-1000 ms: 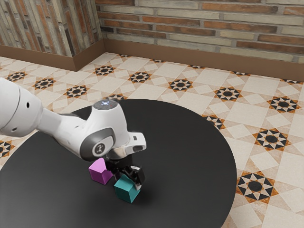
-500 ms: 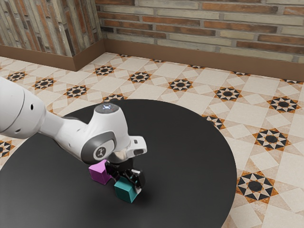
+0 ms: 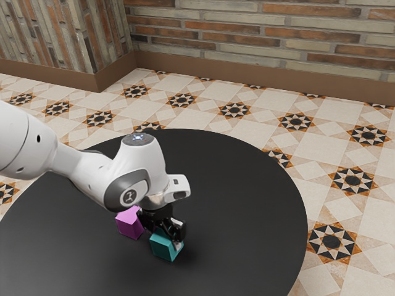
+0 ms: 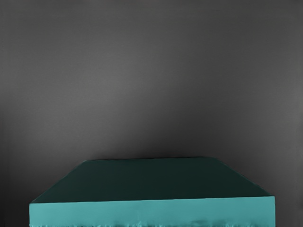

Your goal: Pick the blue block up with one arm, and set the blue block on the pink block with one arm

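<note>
gripper point(image 3: 168, 237) is down low over the table point(image 3: 247, 185), sitting right on top of the blue block point(image 3: 162, 249). black gripper body covers the block's upper edge in the ext view, so can't tell if it's apart or clamped on the block. hand points roughly straight down, wrist joint just above it.

blue block (reads more teal tbh) looks to be on the table surface w/ a shadow under it, near the table's middle in the ext view. wrist view has the same block point(image 4: 151, 189) directly under the hand: dark side face, lighter top face along the lower edge, plain dark table behind it.

pink block point(image 3: 129, 222) is on the table just beside the blue one, toward the ext view's left and a bit further back. not stacked, both at table level. gap between them is hidden by the gripper, so can't tell if they touch.

white arm point(image 3: 68, 166) comes in from the ext view's left, elbow bent down over the blocks.

table is round, black. around it: patterned tile floor point(image 3: 345, 135), brick wall point(image 3: 278, 31) behind w/ brown skirting.
</note>
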Controlling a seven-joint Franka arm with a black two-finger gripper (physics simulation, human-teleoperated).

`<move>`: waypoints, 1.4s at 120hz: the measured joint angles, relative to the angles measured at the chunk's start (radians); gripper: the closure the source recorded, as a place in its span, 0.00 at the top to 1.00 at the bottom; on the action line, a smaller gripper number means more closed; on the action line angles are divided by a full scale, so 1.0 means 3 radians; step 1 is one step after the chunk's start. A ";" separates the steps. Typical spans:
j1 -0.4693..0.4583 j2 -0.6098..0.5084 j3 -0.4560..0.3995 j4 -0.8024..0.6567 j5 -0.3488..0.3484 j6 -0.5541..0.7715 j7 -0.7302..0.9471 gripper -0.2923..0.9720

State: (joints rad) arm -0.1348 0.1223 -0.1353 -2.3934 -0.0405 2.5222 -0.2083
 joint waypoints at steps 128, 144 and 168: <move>0.0048 -0.0620 0.0556 0.0156 0.0336 -0.0461 0.0368 0.49; 0.0059 -0.0716 0.0595 0.0100 0.0362 -0.0565 0.0475 0.49; 0.0062 -0.0767 0.0614 -0.0023 0.0368 -0.0716 0.0561 0.49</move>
State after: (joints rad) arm -0.1164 -0.1079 0.0490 -2.4002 0.0698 2.3075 -0.0401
